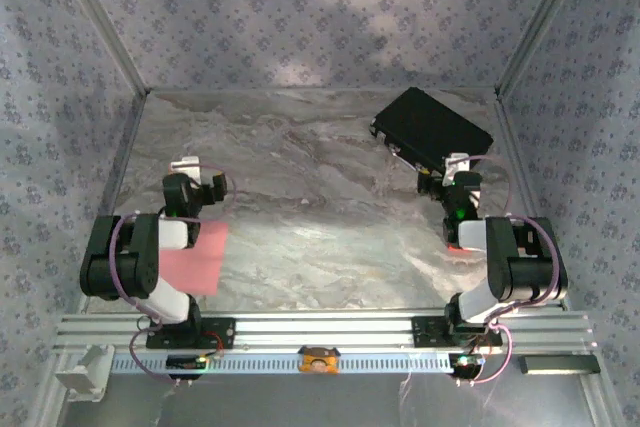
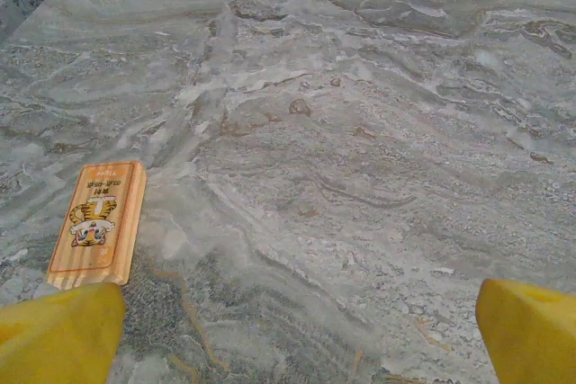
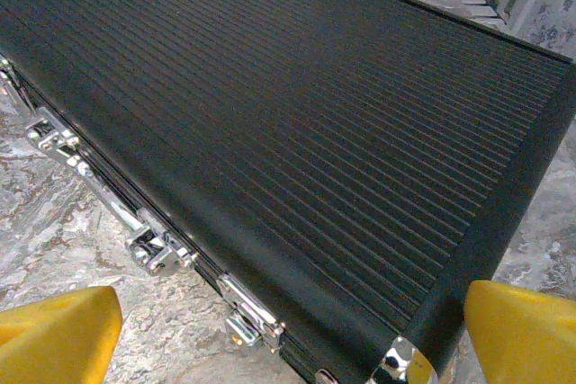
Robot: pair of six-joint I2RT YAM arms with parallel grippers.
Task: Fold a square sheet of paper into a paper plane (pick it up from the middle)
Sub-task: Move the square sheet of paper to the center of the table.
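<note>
A black case (image 3: 297, 132) sits before my right claw (image 3: 288, 334), a wooden block (image 2: 97, 222) by my left claw (image 2: 292, 339), both spread wide, holding nothing.

The left claw (image 2: 297, 334), spread wide, hangs over the marble table (image 2: 378, 132) beside a printed wooden block (image 2: 97, 222)

Soft, even light; we get a hazy overhead and sharper wrist views.
From above we see a pale sheen across the tabletop (image 1: 330, 247), a bright patch on the back wall (image 1: 300, 72), and grain throughout. Up close, chrome latches (image 3: 153, 249) on the black case (image 3: 297, 114) glint, and the yellow pincer fingers (image 2: 54, 334) blur at the frame's bottom corners.
</note>
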